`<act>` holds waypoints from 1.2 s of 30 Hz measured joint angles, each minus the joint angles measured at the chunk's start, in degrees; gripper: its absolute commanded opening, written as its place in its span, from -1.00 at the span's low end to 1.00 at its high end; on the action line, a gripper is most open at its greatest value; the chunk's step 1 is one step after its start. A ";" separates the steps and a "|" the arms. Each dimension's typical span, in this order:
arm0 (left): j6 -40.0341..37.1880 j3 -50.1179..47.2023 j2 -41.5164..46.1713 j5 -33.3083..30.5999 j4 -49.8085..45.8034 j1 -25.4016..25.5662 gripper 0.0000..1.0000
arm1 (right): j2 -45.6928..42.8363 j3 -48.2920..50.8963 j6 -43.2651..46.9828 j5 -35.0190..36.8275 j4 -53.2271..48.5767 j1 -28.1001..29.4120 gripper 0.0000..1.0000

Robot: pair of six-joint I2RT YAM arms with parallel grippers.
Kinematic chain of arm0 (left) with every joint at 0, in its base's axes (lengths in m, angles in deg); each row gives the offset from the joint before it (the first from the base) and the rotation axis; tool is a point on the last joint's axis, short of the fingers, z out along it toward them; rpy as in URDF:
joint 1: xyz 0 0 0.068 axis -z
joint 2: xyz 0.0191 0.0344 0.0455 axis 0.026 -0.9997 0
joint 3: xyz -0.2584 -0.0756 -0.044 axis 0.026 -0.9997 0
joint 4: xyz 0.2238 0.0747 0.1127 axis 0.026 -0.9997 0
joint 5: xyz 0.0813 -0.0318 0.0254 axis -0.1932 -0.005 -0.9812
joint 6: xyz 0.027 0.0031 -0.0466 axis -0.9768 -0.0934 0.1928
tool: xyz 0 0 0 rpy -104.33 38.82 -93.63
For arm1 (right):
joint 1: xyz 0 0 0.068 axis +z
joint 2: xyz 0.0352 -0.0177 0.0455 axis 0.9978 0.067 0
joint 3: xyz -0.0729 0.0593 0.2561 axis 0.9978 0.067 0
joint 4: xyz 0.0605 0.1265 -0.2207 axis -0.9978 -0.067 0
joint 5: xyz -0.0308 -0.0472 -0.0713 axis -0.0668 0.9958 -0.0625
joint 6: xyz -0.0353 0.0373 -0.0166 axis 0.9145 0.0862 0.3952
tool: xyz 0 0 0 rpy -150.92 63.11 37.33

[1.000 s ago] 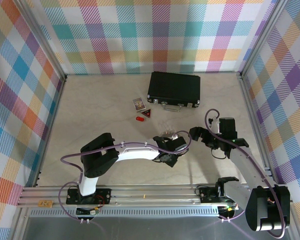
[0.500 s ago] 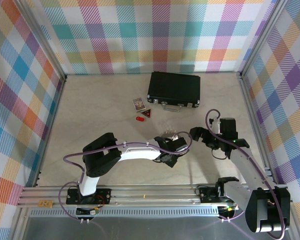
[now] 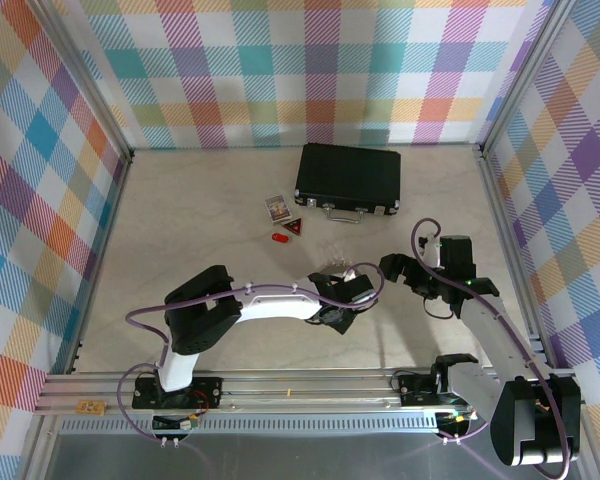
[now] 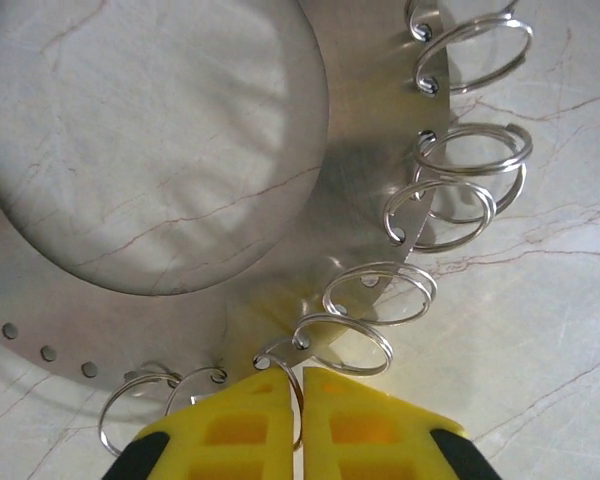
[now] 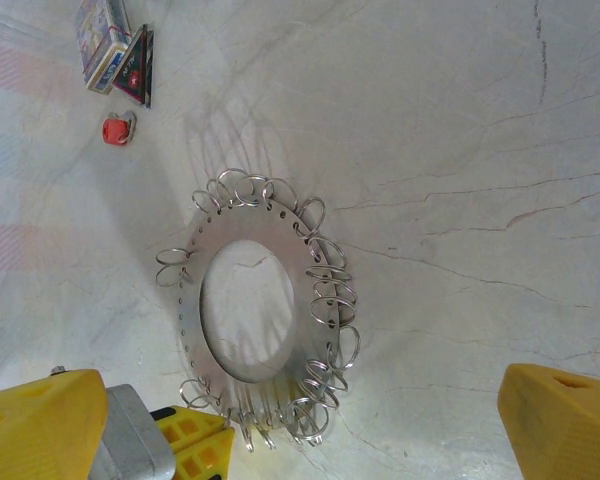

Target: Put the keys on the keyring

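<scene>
The keyring (image 5: 310,240) is a flat grey metal disc with a wide hole, hung round its rim with several small wire rings, and it lies on the marble table (image 3: 180,230). In the top view the keyring (image 3: 331,264) shows just beyond my left gripper (image 3: 344,284). My left gripper (image 4: 300,378) is shut on the keyring, its yellow fingers (image 4: 235,425) pinching one small wire ring at the rim. My right gripper (image 5: 302,400) stands open, wide of the keyring's near edge and above it. A small red padlock lies apart on the table, beyond the keyring (image 3: 279,238).
A black case (image 3: 348,178) lies at the back of the table. A small printed card (image 3: 277,207) and a dark red triangular tag (image 3: 294,229) lie beside the padlock. Plaid walls enclose the table on three sides.
My left gripper's fingers have shut onto one of the keyring's wire rings. Neither arm has visibly shifted, and the right gripper stays open.
</scene>
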 measured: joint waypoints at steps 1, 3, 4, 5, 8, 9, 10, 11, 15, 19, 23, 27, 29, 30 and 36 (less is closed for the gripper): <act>0.02 0.00 0.33 -0.33 -0.02 -0.02 -0.89 | 0.00 0.00 0.00 0.00 0.00 0.00 1.00; 0.02 -0.02 0.81 -0.33 -0.07 -0.02 -0.95 | -0.04 0.00 0.00 0.02 -0.02 0.00 1.00; 0.02 -0.04 1.03 -0.33 -0.22 0.04 -0.98 | -0.22 0.00 0.02 0.13 -0.07 0.00 1.00; 0.02 -0.04 1.16 -0.35 -0.44 0.04 -1.00 | -0.48 0.00 0.02 0.31 -0.11 0.00 1.00; -0.02 -0.17 2.19 -0.66 -1.92 0.04 -1.00 | -2.01 0.00 0.26 1.14 -0.52 0.00 0.99; -0.02 -0.17 2.69 -1.07 -2.56 0.09 -1.00 | -2.36 0.00 0.70 1.51 -0.90 0.00 0.99; -0.13 -0.17 3.45 -1.64 -3.41 0.09 -1.00 | -2.49 -0.07 1.22 1.97 -1.46 0.00 0.98; -0.26 -0.17 4.15 -2.03 -4.17 0.09 -1.00 | -2.49 -0.13 1.57 2.32 -1.99 0.00 0.98; -1.53 -0.17 8.52 -4.02 -6.56 0.09 -1.00 | -2.84 -0.17 2.89 2.80 -3.82 0.00 0.98; -3.61 -0.15 14.03 -4.90 -7.56 0.09 -1.00 | -4.24 -0.87 3.30 1.84 -4.55 0.00 1.00; -7.02 -0.37 20.24 -4.87 -6.80 0.11 -1.00 | -5.62 -1.97 4.00 -1.42 -4.20 0.02 0.96; -11.04 -2.25 27.10 -4.63 -3.85 0.09 -1.00 | -8.94 -1.97 4.09 -7.50 -1.38 0.26 0.93; -12.81 -3.45 30.12 -4.15 -2.38 0.11 -1.00 | -11.28 -1.95 3.85 -10.71 0.85 0.83 0.89; -13.77 -4.15 31.47 -3.85 -1.31 0.11 -1.00 | -12.83 -1.92 3.63 -12.33 2.29 1.29 0.86; -17.62 -8.15 39.21 -0.96 5.42 0.11 -1.00 | -21.84 -0.52 1.88 -19.76 11.17 5.55 0.73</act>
